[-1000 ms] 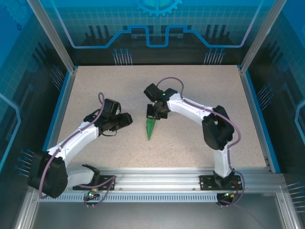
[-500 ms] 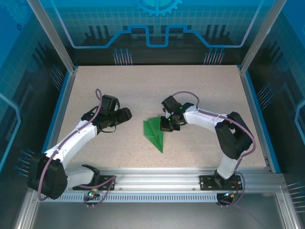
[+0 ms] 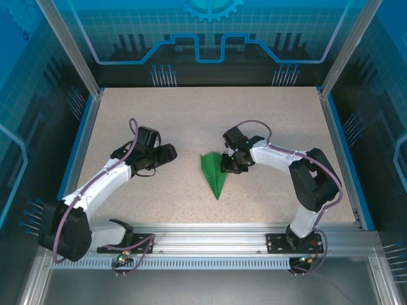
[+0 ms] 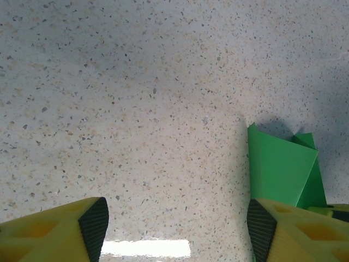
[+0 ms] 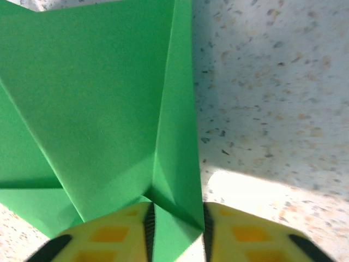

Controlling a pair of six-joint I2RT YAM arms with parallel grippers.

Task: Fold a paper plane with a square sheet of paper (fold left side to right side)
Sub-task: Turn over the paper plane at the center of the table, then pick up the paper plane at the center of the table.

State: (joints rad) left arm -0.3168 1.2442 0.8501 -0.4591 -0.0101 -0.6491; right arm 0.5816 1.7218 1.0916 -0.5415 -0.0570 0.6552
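Speckled tabletop, blue panels behind. Paper plane lies mid-tabletop, nose toward near edge, wide end at right gripper. Right jaws are slightly open around raised fold at that end. Left gripper is well apart to the left, jaws spread, empty. Paper looks featherlight, limp, springy at creases; likely skids on the smooth top and dents under a hard squeeze. Best hold: layered centre fold, not single wing. Underside layers hidden; right wrist view cuts off nose; crease sharpness unclear.
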